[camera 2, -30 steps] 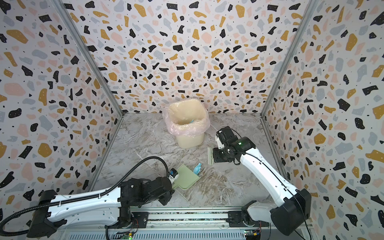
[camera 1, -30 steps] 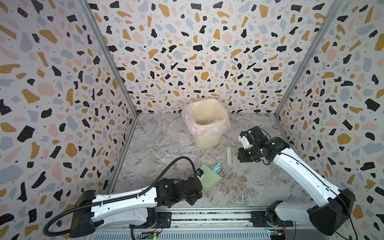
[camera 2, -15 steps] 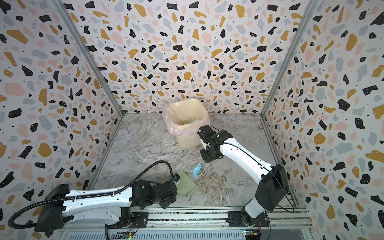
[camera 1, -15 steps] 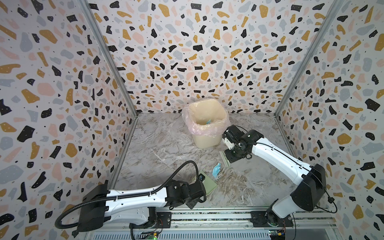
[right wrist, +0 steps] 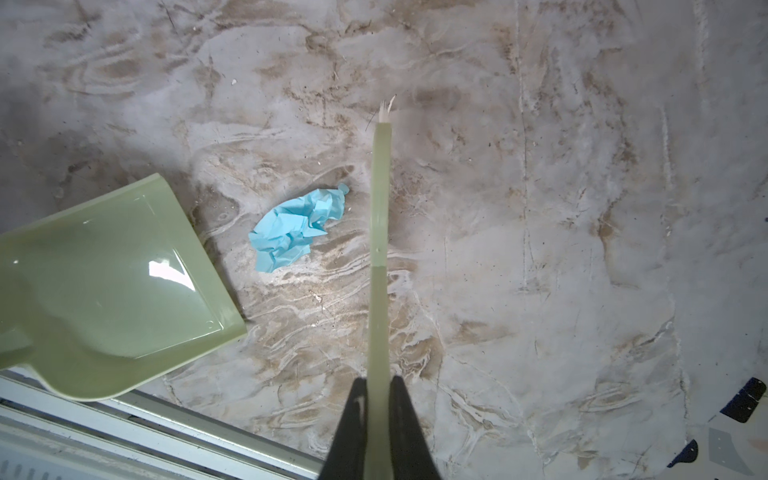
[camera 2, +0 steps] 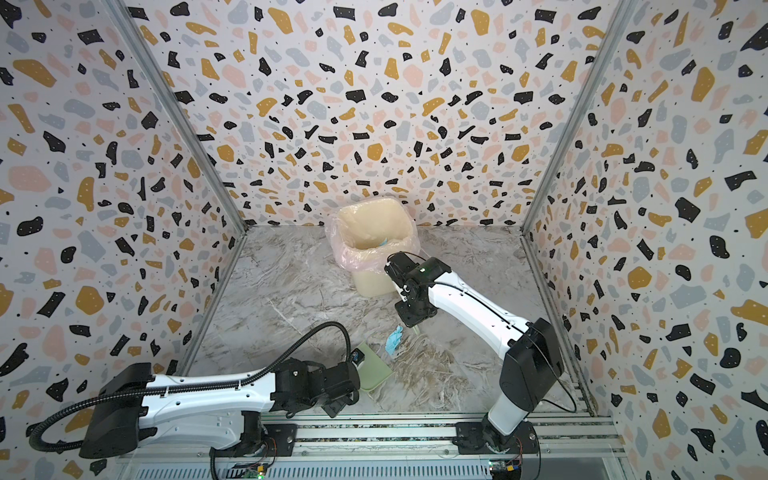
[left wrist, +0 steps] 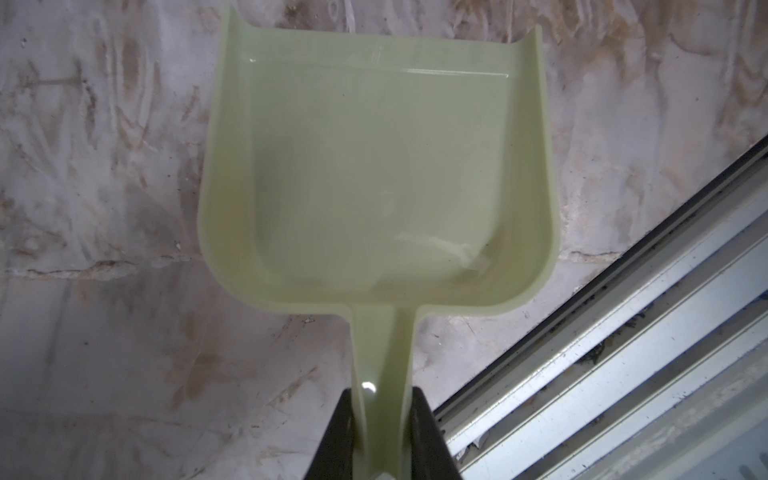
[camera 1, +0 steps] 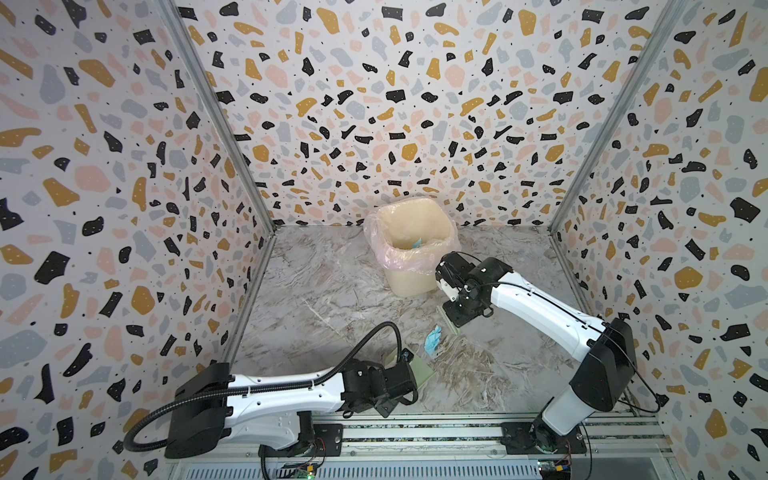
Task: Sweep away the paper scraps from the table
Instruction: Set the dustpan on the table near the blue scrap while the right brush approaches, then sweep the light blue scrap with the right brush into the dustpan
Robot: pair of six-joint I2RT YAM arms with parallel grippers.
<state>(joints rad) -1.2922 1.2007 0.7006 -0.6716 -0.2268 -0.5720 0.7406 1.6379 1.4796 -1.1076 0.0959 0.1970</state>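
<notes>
One crumpled light blue paper scrap (camera 1: 433, 340) (camera 2: 393, 340) (right wrist: 297, 226) lies on the marble table (camera 1: 332, 291), between the dustpan and the brush and touching neither. My left gripper (left wrist: 382, 395) is shut on the handle of the pale green dustpan (left wrist: 374, 166) (camera 1: 420, 368) (camera 2: 374, 370), whose mouth faces the scrap. A pale patch in the pan's rear corner may be glare or paper. My right gripper (right wrist: 379, 382) is shut on the pale green brush (right wrist: 380, 249) (camera 1: 448, 321), held edge-on just right of the scrap.
A cream bin (camera 1: 411, 245) (camera 2: 374, 241) with a pink liner stands at the back centre, with a blue scrap (camera 1: 417, 243) inside. The right wrist hovers close to its front right side. A metal rail (camera 1: 415, 432) (left wrist: 623, 353) runs along the table's front edge. Speckled walls close three sides.
The right arm has swung the brush left, from the right side to just beside the blue scrap. The left arm has drawn the dustpan slightly back toward the front edge.
</notes>
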